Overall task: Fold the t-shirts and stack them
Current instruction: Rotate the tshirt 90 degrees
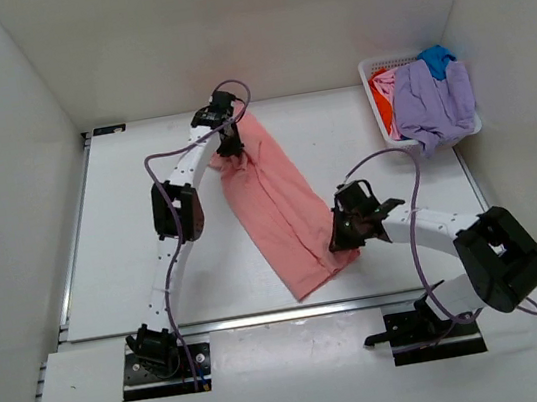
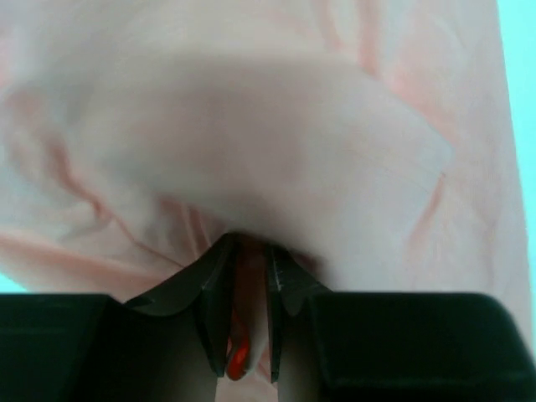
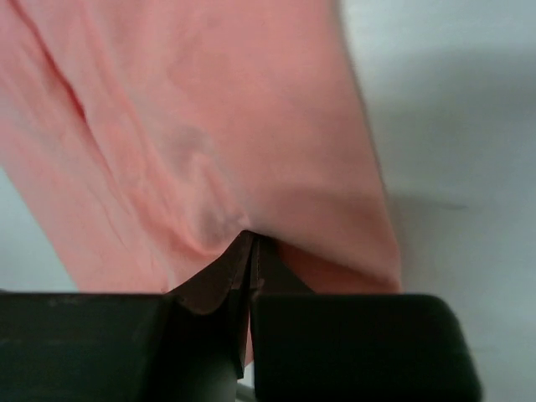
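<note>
Right claw (image 3: 251, 243) fills the bottom of its own wrist view, pressed together on a thin pinch of the salmon-pink t-shirt (image 1: 274, 205), with the cloth puckering right at the tips. Left claw (image 2: 249, 251) is clamped on a thicker bunch of the same shirt at the far end, and you can see pink cloth in the gap. The shirt itself lies as a long narrow diagonal strip on the table (image 1: 137, 271), with one claw at each end.

What could go wrong, imo: the right pinch looks shallow and close to the shirt's edge, so any lift or pull might let it slip out and the near end would just flop. The left one has a wad, so it may drag extra layers along and leave the fold lumpy. If both pull apart at once, I'd guess the strip goes askew instead of folding square.

Table is plain white and smooth, boxed in by white walls on three sides. A white basket (image 1: 370, 69) sits at the far right corner, well apart from both claws. A lavender shirt (image 1: 436, 100) is draped over its edge, and a blue one (image 1: 436, 58) and an orange-red one (image 1: 383, 108) are inside.
</note>
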